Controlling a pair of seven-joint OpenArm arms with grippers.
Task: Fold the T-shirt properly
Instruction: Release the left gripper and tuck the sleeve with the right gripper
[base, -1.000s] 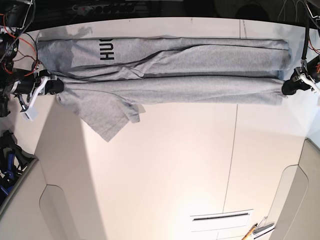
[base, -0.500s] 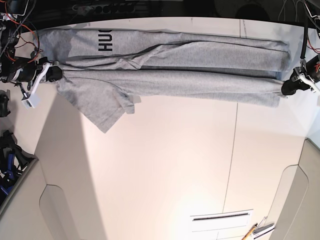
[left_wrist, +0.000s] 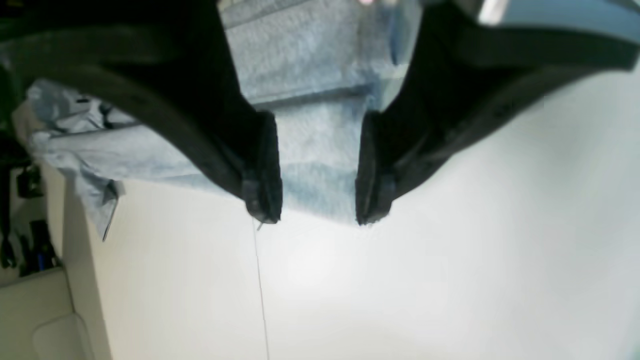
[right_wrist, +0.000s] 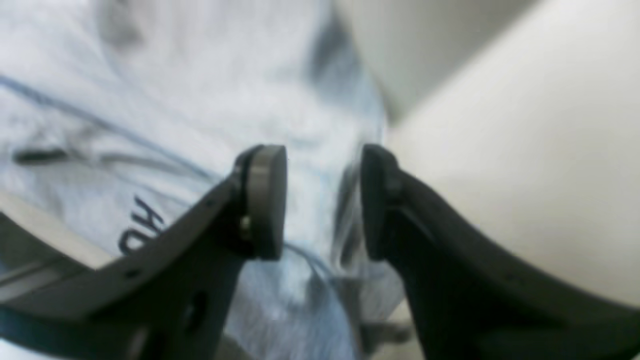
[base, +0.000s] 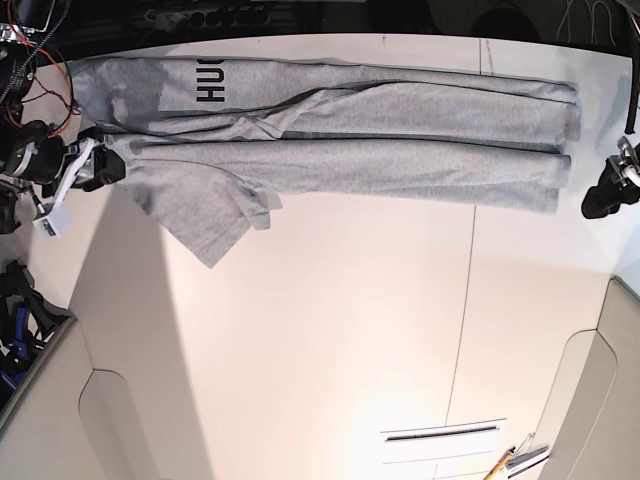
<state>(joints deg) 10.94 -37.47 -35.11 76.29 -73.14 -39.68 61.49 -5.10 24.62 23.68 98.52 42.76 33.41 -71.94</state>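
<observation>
The heather-grey T-shirt (base: 380, 150) lies as a long folded band along the table's far edge. Its black lettering (base: 210, 82) shows at the left, and one sleeve (base: 200, 215) sticks out toward the front. My right gripper (base: 103, 168) is at the shirt's left end, open; in the right wrist view its fingers (right_wrist: 267, 200) stand apart over the T-shirt (right_wrist: 200, 100) with nothing pinched. My left gripper (base: 600, 198) hangs open just off the shirt's right end. The left wrist view shows the left gripper (left_wrist: 317, 215) with the T-shirt (left_wrist: 315, 150) lying beyond the gap.
The white table (base: 330, 340) has a seam (base: 462, 310) running front to back. Paper strips and a pen (base: 510, 458) lie at the front right. Cables and dark gear (base: 20, 320) crowd the left side, beyond the table's edge.
Both grippers have opened and let go of the shirt's ends. The left gripper has drawn back to the right, and the folded band has settled flat on the table.
</observation>
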